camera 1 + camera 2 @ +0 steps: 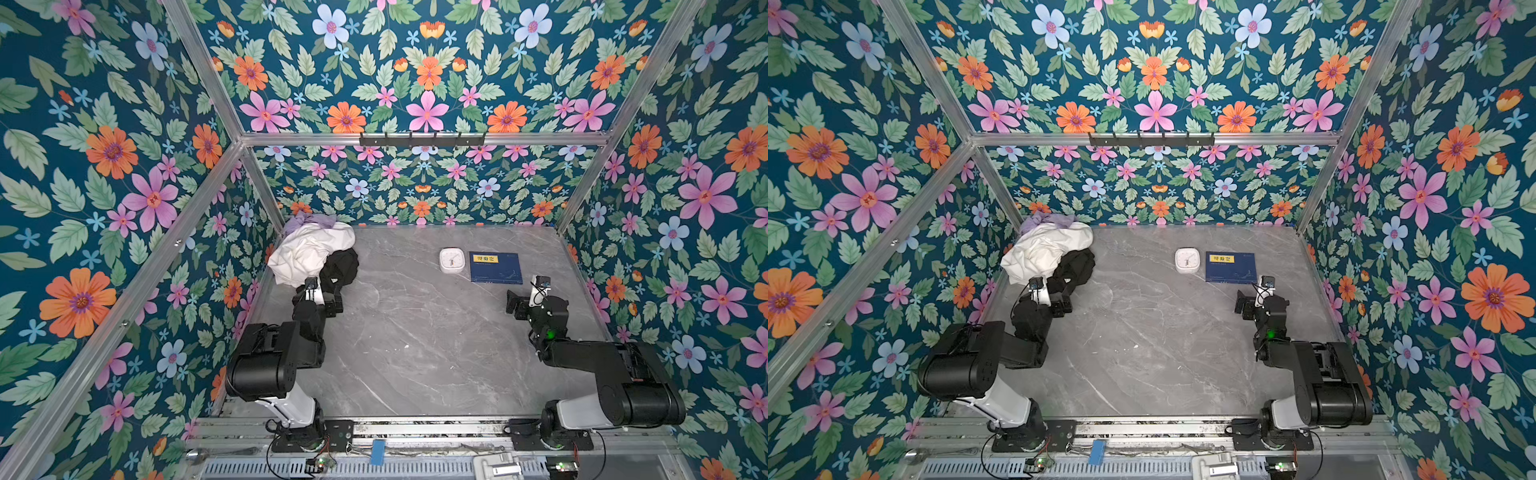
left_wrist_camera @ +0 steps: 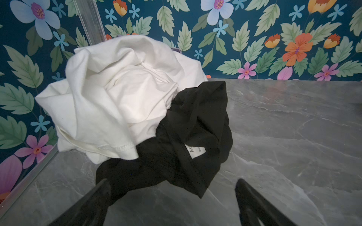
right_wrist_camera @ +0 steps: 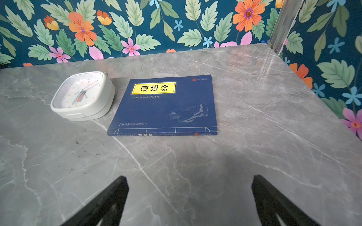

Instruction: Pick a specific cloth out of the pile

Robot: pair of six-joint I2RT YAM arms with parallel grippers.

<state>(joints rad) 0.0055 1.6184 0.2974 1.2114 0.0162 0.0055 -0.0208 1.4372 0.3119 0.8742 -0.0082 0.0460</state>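
Observation:
The pile (image 1: pixel 316 253) sits in the table's far left corner: a large white garment (image 2: pixel 117 88) on top, a lavender one (image 1: pixel 309 220) behind it, and the black cloth (image 2: pixel 195 127) spilling out at the front right with a white label showing. The black cloth (image 1: pixel 340 268) (image 1: pixel 1073 268) lies partly under the white one. My left gripper (image 2: pixel 172 183) (image 1: pixel 334 297) is open just in front of the black cloth, low over the table, with nothing between its fingers. My right gripper (image 3: pixel 190 178) (image 1: pixel 515 305) is open over bare table on the right.
A white square clock (image 1: pixel 452 260) (image 3: pixel 84 95) and a blue book (image 1: pixel 495 268) (image 3: pixel 166 105) lie side by side at the back right of the grey marble table (image 1: pixel 415 332). Flowered walls close in the left, back and right sides. A hook rail (image 1: pixel 422 140) hangs on the back wall.

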